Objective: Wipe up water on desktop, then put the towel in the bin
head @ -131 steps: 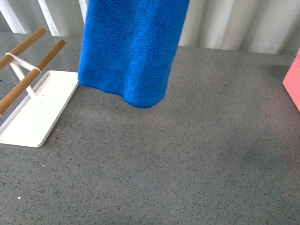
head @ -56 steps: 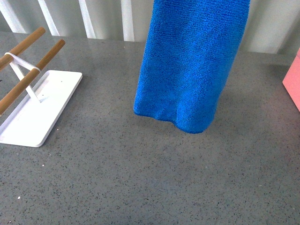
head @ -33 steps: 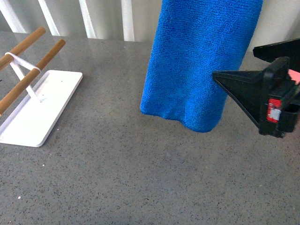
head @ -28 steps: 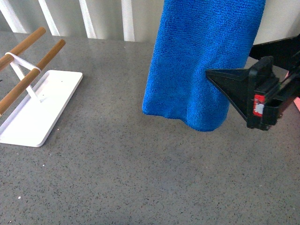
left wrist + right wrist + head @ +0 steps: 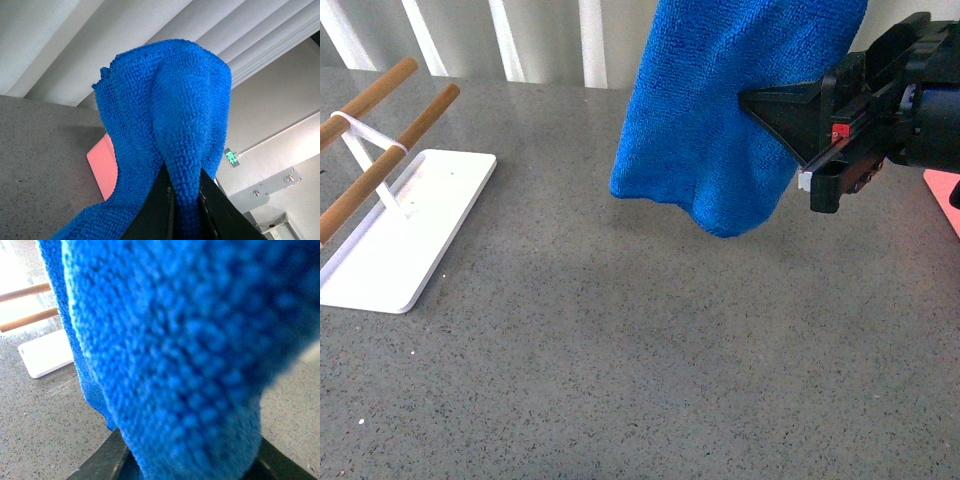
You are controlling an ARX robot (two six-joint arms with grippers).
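The towel (image 5: pixel 720 130) hangs in a long blue fold above the desktop (image 5: pixel 640 360), towards the far edge and right of the middle. Its lower end looks clear of the grey surface. In the left wrist view the left gripper (image 5: pixel 183 176) is clenched on the cloth: its two dark fingers (image 5: pixel 160 205) pinch a ridge of it, and the rest bulges over them. The right gripper (image 5: pixel 770 102) reaches in from the right edge at the height of the towel's lower half, with one black finger lying across the front of the cloth. In the right wrist view the blurred towel fills nearly everything (it is very close to the lens), and that gripper's fingers (image 5: pixel 100 465) stand wide apart on either side of it, released rather than clamped. Only a sliver of the pink bin (image 5: pixel 946 195) shows at the right edge. A white tray (image 5: pixel 410 230) with two wooden rods (image 5: pixel 390 150) sits near the left edge.
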